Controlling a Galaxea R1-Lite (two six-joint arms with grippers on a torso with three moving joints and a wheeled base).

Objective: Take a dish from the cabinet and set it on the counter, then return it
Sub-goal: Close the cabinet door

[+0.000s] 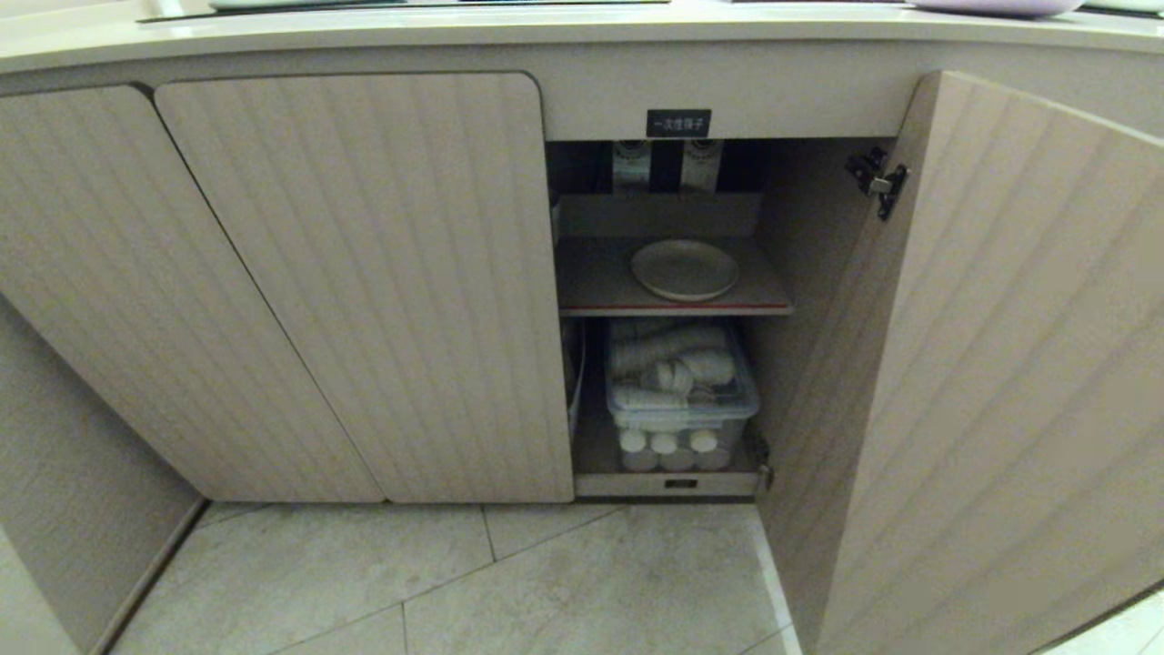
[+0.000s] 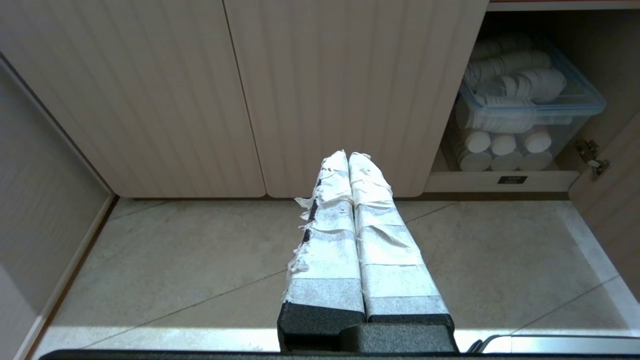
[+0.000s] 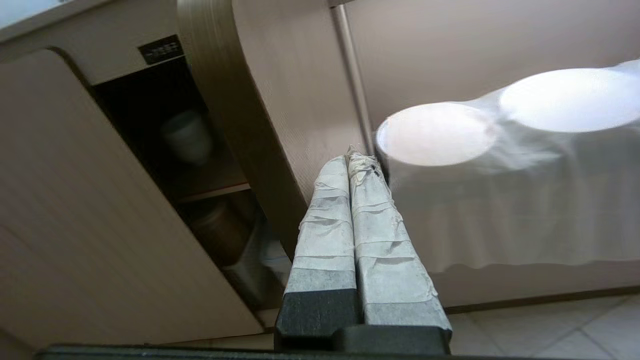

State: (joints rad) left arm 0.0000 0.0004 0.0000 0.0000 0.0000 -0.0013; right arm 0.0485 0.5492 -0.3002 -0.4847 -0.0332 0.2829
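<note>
The right hand (image 3: 356, 159) is seen with its taped fingers pressed together on nothing, raised just beside the outer edge of the open door (image 3: 240, 100), well apart from the dish. The left hand (image 2: 348, 157) is likewise closed and empty, held low above the floor tiles (image 2: 175, 260) in front of the shut doors (image 2: 200, 90). Neither arm is caught in the head view. The dish (image 1: 685, 269) is found lying flat on the red-edged upper shelf (image 1: 600, 282) of the cabinet (image 1: 755, 91), to the right of centre and near the shelf's front; below it a clear bin (image 1: 682, 400) of white stacked items is stored. The surface (image 1: 455, 27) runs above the cabinet. The dish is judged to be stiff, fairly light, smooth and breakable if knocked on the shelf edge. Since it lies flat, it would best be taken at the near rim, one finger slid beneath and one above, with a firm pinch against slipping.
</note>
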